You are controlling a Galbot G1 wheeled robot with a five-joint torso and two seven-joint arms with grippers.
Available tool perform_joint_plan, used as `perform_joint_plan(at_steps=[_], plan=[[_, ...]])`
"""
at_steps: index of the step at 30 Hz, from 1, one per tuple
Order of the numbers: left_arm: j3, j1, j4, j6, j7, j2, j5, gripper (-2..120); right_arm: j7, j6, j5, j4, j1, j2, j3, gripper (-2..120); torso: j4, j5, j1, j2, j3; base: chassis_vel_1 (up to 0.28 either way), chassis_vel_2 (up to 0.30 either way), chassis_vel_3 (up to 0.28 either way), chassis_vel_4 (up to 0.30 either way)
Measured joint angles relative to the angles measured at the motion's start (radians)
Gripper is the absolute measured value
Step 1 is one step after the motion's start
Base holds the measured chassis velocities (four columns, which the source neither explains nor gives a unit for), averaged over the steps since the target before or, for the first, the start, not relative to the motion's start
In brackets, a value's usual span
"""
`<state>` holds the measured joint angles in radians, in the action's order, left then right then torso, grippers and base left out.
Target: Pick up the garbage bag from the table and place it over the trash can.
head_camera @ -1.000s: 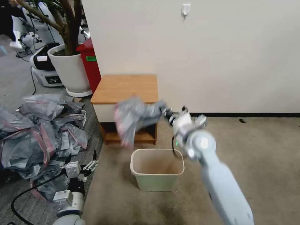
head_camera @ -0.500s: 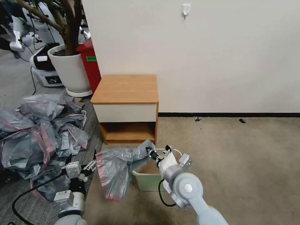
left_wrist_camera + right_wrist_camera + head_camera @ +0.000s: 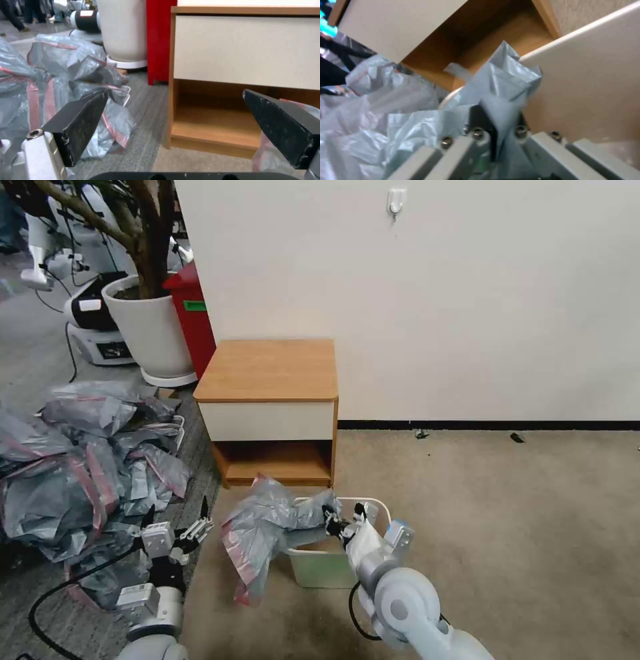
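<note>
Bag first: the thin, crinkly, translucent grey plastic garbage bag with the pink-red rim band (image 3: 263, 533) was held at 1 bunched corner by the right gripper (image 3: 331, 523), whose fingers were pinched tight on the film over the opening of the small cream-beige plastic trash can (image 3: 320, 570). Most of the bag was draped outside the can, down its left side toward the carpet, so the can was judged not yet covered. The small wooden table with the light-brown top (image 3: 270, 370) was seen bare on top, just behind the can.

Handling-wise, it was judged featherlight, floppy and slippery, prone to clinging to itself and tearing if yanked. The pink-red band looked like the sensible place to be taken hold of, since the mouth has to be spread over the rolled rim.

The left gripper (image 3: 175, 533) was seen low on the left with its 2 black fingers (image 3: 78, 125) spread wide and nothing between them, just beside the big heap of similar grey-and-pink bags (image 3: 73, 467). That heap was reckoned the main nuisance, easily snagged. The tall red bin (image 3: 193, 317) and large white plant pot (image 3: 150, 330) were seen side by side, out of the way.
</note>
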<state>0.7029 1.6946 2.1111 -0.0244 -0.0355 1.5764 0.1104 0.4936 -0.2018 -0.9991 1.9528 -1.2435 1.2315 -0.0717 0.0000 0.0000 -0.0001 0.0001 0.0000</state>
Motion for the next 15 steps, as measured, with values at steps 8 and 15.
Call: perform_joint_plan(at_steps=[8,15], plan=[[-0.011,-0.002,0.000,0.001,0.002,-0.007,0.000,100,-0.015,0.001,0.106,-0.007,-0.007,-0.036,-0.005,35,0.0000,0.0000,0.000,0.000,0.000,0.000,0.000,0.000,0.000],[-0.027,-0.006,-0.009,0.002,0.004,-0.010,-0.005,100,-0.017,0.000,0.150,-0.007,-0.019,-0.055,0.001,60,0.0000,0.0000,0.000,0.000,0.000,0.000,0.000,0.000,0.000]])
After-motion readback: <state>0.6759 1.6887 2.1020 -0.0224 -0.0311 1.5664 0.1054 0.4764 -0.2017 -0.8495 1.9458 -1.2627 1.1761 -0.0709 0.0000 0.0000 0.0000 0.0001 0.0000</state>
